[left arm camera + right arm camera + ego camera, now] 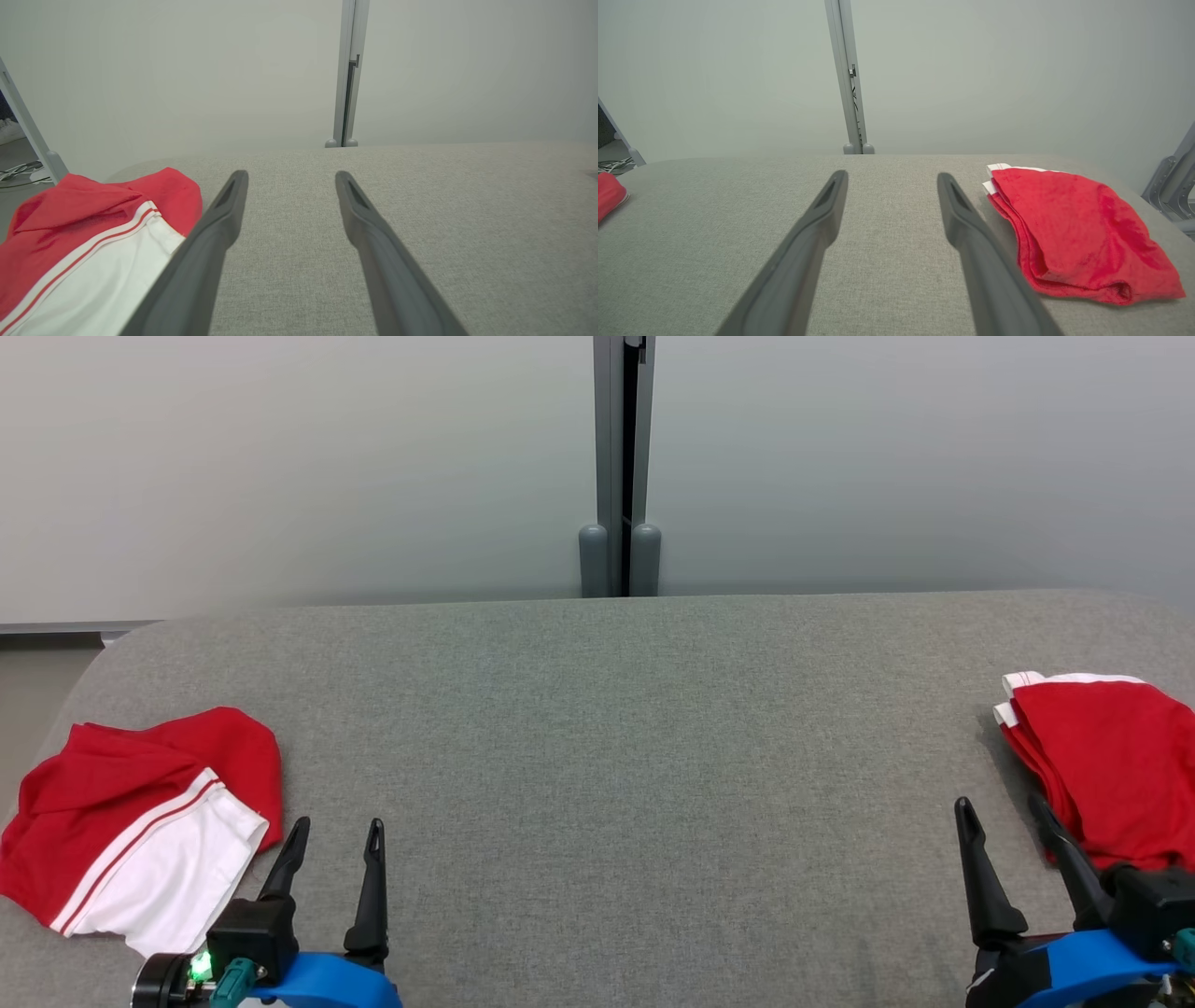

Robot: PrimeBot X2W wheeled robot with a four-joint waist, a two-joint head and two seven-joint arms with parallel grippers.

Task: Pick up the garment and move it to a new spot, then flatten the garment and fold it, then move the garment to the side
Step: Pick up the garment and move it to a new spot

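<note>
Held left gripper [338,823] and right gripper [1000,803] spread, empty, over the grey table [635,728]; probably needed a low pinch on the crumpled red-and-white garment [140,812] at its left end.

Left gripper [338,822]: low at the left of the head view, both dark fingers pointing forward, jaws spread wide. Right gripper [1000,802]: low at the right, fingers leaning slightly leftward, jaws equally wide.

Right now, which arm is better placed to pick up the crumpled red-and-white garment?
Left. The left hand is open right beside the crumpled garment, fingers pointing past its edge. The right hand, also open, sits far across by the other red garment.
</note>
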